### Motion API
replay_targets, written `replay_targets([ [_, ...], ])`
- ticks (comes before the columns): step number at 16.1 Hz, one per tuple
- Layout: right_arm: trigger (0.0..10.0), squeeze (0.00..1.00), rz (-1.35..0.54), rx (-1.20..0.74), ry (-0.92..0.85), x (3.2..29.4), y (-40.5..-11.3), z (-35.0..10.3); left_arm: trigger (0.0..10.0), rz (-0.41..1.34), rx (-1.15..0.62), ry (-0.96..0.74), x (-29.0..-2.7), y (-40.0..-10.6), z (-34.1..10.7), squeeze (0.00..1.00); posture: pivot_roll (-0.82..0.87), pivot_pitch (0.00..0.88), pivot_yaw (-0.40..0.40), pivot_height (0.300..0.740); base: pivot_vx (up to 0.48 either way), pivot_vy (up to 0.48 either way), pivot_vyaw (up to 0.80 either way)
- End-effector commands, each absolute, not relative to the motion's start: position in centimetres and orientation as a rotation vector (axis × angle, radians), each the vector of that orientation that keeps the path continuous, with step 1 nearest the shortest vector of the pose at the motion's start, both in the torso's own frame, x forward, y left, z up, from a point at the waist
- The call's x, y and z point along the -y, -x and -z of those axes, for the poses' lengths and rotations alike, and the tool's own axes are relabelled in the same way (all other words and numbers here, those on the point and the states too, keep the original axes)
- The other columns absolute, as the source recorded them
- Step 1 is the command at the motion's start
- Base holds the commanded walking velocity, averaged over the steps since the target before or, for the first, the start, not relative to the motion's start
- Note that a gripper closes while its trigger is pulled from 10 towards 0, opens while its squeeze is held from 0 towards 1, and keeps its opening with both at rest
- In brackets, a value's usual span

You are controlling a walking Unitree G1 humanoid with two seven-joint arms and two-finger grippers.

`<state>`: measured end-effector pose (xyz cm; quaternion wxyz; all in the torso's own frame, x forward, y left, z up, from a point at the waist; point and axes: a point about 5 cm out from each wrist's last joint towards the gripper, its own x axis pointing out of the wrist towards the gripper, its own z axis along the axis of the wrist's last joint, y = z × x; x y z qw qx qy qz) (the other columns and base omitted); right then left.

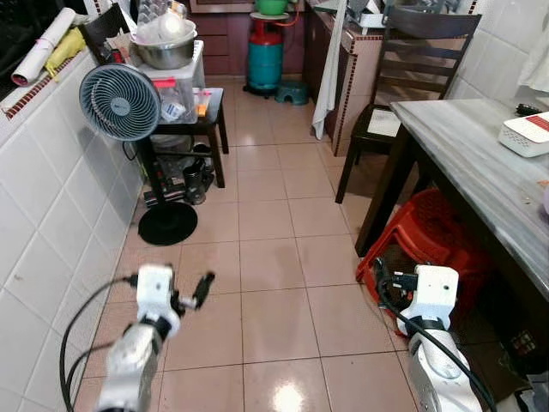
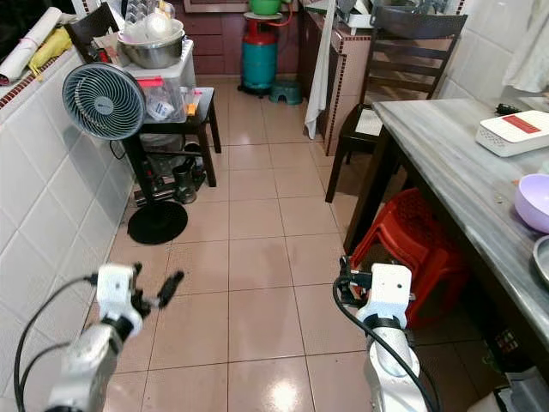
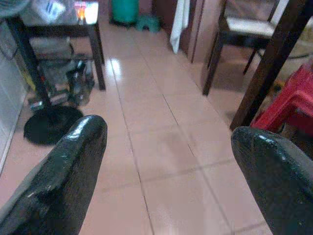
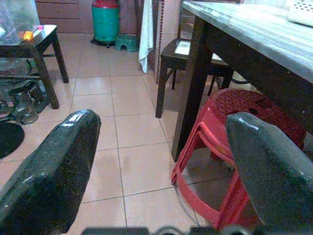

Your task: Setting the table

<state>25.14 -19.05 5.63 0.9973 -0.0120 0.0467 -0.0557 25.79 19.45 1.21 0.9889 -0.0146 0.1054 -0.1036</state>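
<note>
standing on the tiled floor (image 1: 266, 249), both tools, left tool (image 3: 161, 161) and right tool (image 4: 156, 161), are spread and carry nothing. the purple bowl (image 2: 533, 202) waits on the counter (image 2: 463, 163) at right; better turn right and approach slowly, avoiding the red stool (image 2: 412, 240).

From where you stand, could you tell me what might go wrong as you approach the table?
1. The right end effector, open and low, could snag the red stool tucked under the table.
2. The purple bowl sits near the table's edge; a bump might knock it off.
3. The standing fan narrows the aisle on the left.
</note>
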Motion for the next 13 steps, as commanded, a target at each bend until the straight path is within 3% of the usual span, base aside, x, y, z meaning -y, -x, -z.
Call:
replay_targets([
  [1,10.0,0.00,0.114,-0.091,0.026,19.2,-25.0,-5.8,10.0,0.202,-0.243,0.009,-19.9,-25.2,-0.5,0.00,-0.03,0.000,0.016,0.740,0.000,0.000,0.00],
  [13,10.0,0.00,0.126,-0.130,0.022,19.5,-24.9,-5.3,10.0,0.177,-0.333,0.015,-20.5,-24.5,1.4,0.00,-0.03,0.000,0.012,0.740,0.000,0.000,0.00],
])
